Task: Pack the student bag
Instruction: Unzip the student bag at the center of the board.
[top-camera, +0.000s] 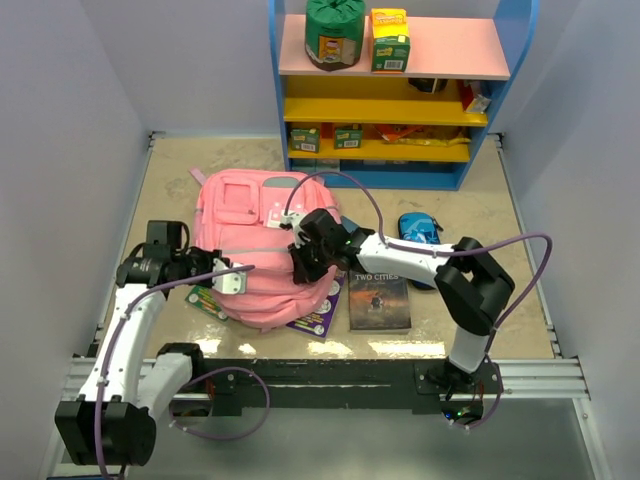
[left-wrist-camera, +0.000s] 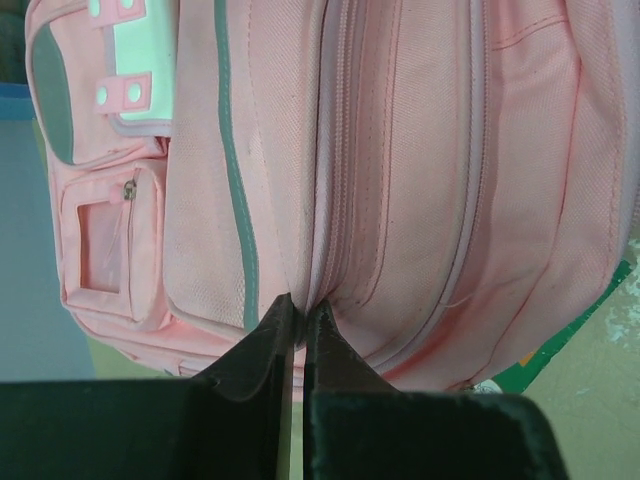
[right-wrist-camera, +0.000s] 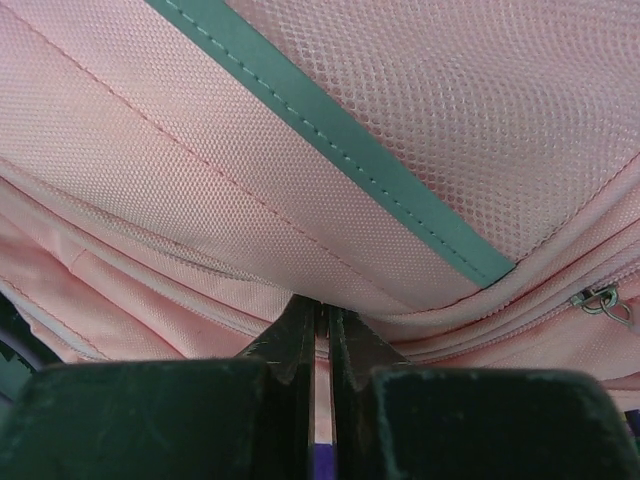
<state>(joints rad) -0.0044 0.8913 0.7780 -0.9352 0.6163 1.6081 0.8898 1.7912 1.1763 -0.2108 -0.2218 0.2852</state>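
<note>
The student bag (top-camera: 250, 235), a soft pink backpack with a grey stripe, lies flat on the table left of centre. My left gripper (top-camera: 238, 276) is at its near left side, and in the left wrist view (left-wrist-camera: 297, 308) it is shut on a fold of pink fabric (left-wrist-camera: 420, 180) beside a zipper seam. My right gripper (top-camera: 303, 262) is at the bag's near right side, and in the right wrist view (right-wrist-camera: 326, 312) it is shut on the edge of the pink fabric (right-wrist-camera: 250, 170) under the grey stripe. A zipper pull (right-wrist-camera: 600, 300) shows at the right.
A dark book (top-camera: 379, 300) lies right of the bag. A purple and green booklet (top-camera: 322, 312) sticks out from under the bag. A blue pencil case (top-camera: 418, 228) lies behind the right arm. A coloured shelf (top-camera: 395, 90) with boxes stands at the back.
</note>
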